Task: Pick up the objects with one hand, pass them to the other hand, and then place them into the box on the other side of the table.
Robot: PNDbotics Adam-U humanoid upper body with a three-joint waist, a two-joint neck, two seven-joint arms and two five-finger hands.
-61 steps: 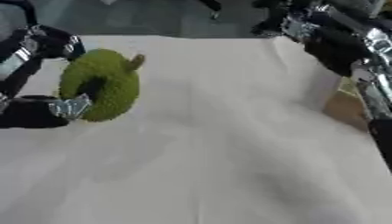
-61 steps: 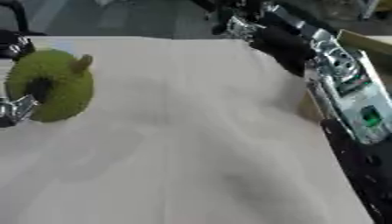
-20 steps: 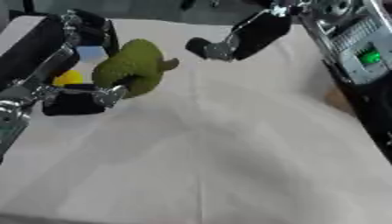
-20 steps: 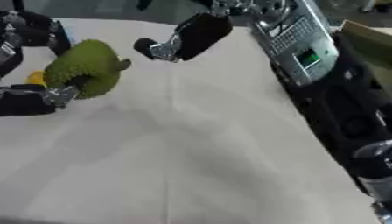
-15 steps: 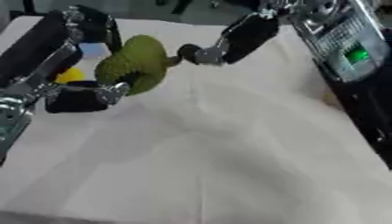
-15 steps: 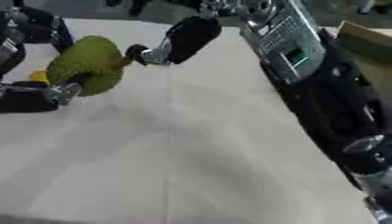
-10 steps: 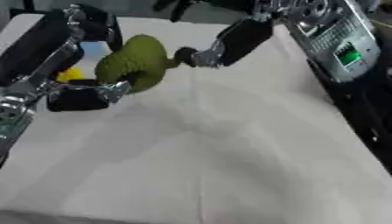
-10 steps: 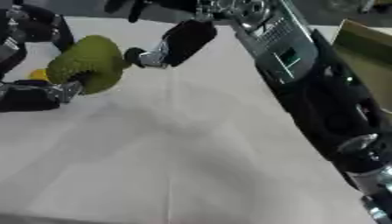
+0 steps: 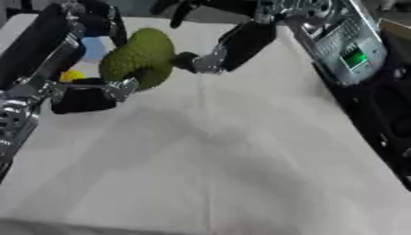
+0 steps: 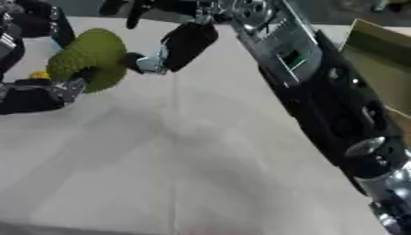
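A green bumpy fruit (image 9: 141,56) hangs above the table's left side, and my left hand (image 9: 83,95) is shut on it, thumb below and fingers (image 9: 90,17) over its top. My right hand (image 9: 241,40) comes in from the upper right, held open. Its thumb tip touches the fruit's right end, where the brown stem was. The fruit and the thumb hide the stem. The tan box (image 10: 379,51) stands at the right edge, behind my right forearm.
A small yellow thing (image 9: 71,75) and a pale blue thing (image 9: 96,46) lie on the white cloth (image 9: 217,156) behind my left hand. My right forearm (image 10: 321,92) with its green-lit panel runs along the table's right side.
My right hand has moved left to the fruit's stem end and now touches it. My left hand has held the fruit roughly in place.
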